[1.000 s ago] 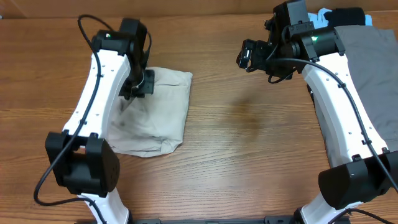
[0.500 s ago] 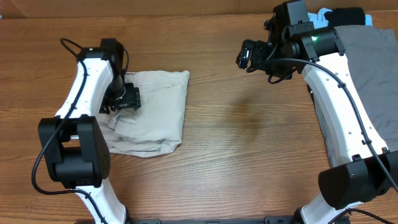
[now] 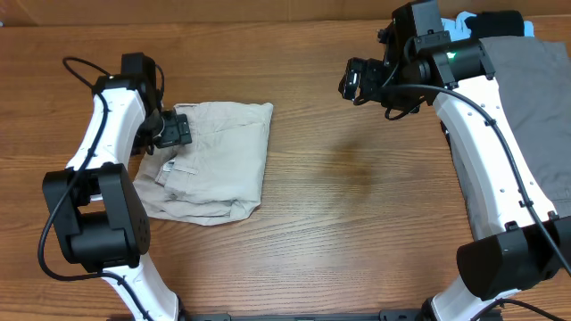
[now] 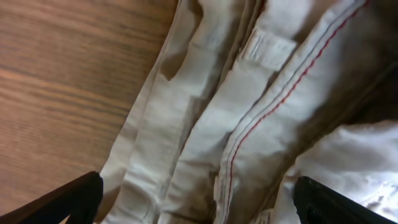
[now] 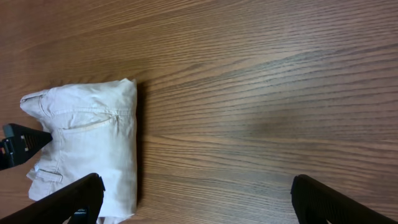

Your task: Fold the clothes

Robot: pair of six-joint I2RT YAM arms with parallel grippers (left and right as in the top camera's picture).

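The clothes [image 3: 219, 160] are a beige garment lying folded in a rough rectangle on the left of the table, waistband and a small white label [image 3: 171, 167] toward the left edge. My left gripper [image 3: 171, 129] hovers open at the garment's upper left corner; its wrist view shows seams and a red stitch line [image 4: 249, 137] between the spread fingers, gripper [image 4: 198, 199] holding nothing. My right gripper [image 3: 357, 80] hangs open high over bare wood at the upper middle, well apart from the garment [image 5: 87, 143], gripper [image 5: 199, 199] with nothing between its fingers.
A grey garment [image 3: 535, 98] lies at the right edge under the right arm. Small light-blue [image 3: 462, 22] and black [image 3: 500, 22] pieces sit at the top right corner. Bare wooden table [image 3: 357, 205] stretches between the two arms.
My left gripper opened, let go of the beige garment and moved leftward and down to its upper left corner. The garment's left edge now lies flat. The right arm has not moved.
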